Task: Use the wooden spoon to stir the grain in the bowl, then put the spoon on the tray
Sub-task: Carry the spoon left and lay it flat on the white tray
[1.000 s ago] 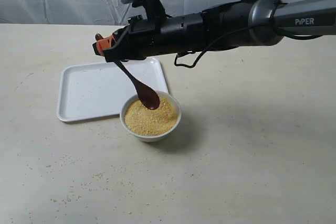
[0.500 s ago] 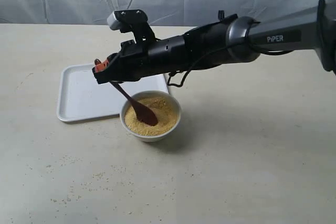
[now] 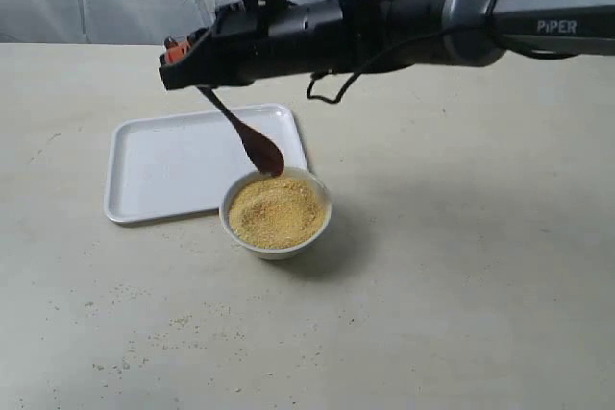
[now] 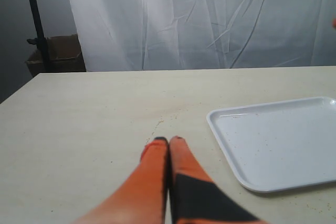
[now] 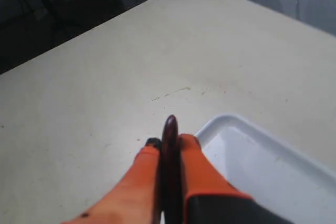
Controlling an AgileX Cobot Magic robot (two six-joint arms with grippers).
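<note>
My right gripper (image 3: 178,53) reaches across from the right and is shut on the handle of the dark wooden spoon (image 3: 245,133). The spoon hangs slanting down, its oval head just above the far rim of the small white bowl (image 3: 277,242), clear of the yellow grain (image 3: 275,211). In the right wrist view the spoon handle (image 5: 169,150) is pinched between the orange fingers (image 5: 195,161), with the tray corner (image 5: 247,156) beside them. The white tray (image 3: 163,165) lies left of and behind the bowl. My left gripper (image 4: 168,141) is shut and empty, with the tray (image 4: 273,140) beside it.
Spilled grains dot the tabletop (image 3: 144,333) in front of the bowl. A white curtain (image 4: 210,19) hangs behind the table. A cardboard box (image 4: 55,56) sits off the table's far edge in the left wrist view.
The spoon dipped into the grain half a second ago; now the right gripper has lifted and shifted slightly left, pulling the spoon head out above the bowl's far rim.
</note>
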